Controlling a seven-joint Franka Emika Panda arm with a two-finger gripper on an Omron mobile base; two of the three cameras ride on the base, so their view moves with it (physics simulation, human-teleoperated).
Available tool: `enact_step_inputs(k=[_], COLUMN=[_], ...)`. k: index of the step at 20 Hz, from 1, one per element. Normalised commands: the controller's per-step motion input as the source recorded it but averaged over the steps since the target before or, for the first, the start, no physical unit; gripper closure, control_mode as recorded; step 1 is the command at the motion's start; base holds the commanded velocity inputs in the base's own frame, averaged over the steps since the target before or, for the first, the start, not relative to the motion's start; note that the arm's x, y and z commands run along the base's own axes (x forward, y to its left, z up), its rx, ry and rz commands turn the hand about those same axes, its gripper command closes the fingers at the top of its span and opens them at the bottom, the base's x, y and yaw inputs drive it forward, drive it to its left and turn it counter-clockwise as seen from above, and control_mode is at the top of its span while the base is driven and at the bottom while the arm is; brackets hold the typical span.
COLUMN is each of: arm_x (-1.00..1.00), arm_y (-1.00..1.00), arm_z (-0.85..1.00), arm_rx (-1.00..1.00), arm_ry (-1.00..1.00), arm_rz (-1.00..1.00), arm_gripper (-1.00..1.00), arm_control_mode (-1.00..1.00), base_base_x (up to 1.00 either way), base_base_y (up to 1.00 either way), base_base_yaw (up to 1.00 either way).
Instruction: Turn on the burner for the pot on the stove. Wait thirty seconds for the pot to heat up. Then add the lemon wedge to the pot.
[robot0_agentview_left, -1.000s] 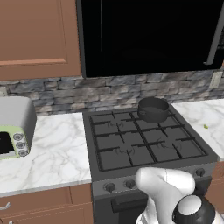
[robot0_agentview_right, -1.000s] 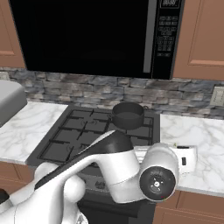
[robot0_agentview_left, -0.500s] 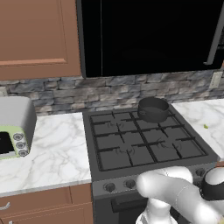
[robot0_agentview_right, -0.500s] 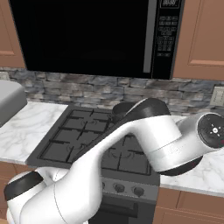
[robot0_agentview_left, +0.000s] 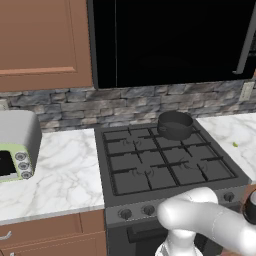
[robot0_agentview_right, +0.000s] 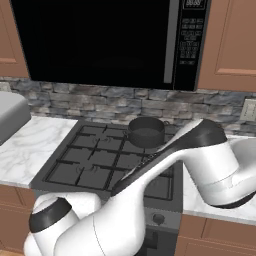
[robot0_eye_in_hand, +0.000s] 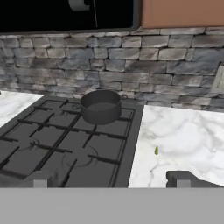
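Observation:
The small dark grey pot (robot0_eye_in_hand: 101, 106) stands on the back right grate of the black stove (robot0_eye_in_hand: 52, 144); it also shows as the pot (robot0_agentview_left: 175, 124) and the pot (robot0_agentview_right: 146, 132) in the base views. The burner beneath it is hidden by the pot. The lemon wedge (robot0_eye_in_hand: 156, 150), a tiny yellow-green sliver, lies on the marble counter just right of the stove, also seen as the lemon wedge (robot0_agentview_left: 234, 145). My gripper (robot0_eye_in_hand: 110, 180) is open wide and empty, low over the stove's front right corner, with one fingertip (robot0_eye_in_hand: 181, 178) over the counter, nearer me than the wedge.
Round knobs (robot0_agentview_left: 125, 214) line the stove front. A green toaster oven (robot0_agentview_left: 15, 150) sits on the left counter. A black microwave (robot0_agentview_left: 170, 40) hangs above the stove, and a wall outlet (robot0_eye_in_hand: 218, 78) is on the stone backsplash. My white arm (robot0_agentview_right: 165, 180) crosses the right base view.
The arm has swung from the stove's front to the right, toward the right counter. The jaws have opened wider. Pot and lemon wedge have not moved.

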Motion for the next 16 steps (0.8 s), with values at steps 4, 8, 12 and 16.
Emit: enact_step_inputs(k=[4,8,12,16], arm_x=[0.01,0.15,0.33,0.38], arm_y=[-0.01,0.00,0.06,0.18], arm_z=[-0.35,-0.27,-0.16,-0.43], arm_rx=[0.04,0.00,0.00,0.00], arm_ry=[-0.27,-0.13,0.00,0.00], arm_rz=[-0.01,-0.01,-0.01,0.00], arm_gripper=[-1.00,-1.00,-1.00,-1.00], arm_control_mode=[-1.00,-1.00,-1.00,-1.00], base_base_x=[0.00,0.00,0.00,0.00], base_base_y=[0.00,0.00,0.00,0.00], base_base_yaw=[0.00,0.00,0.00,0.00])
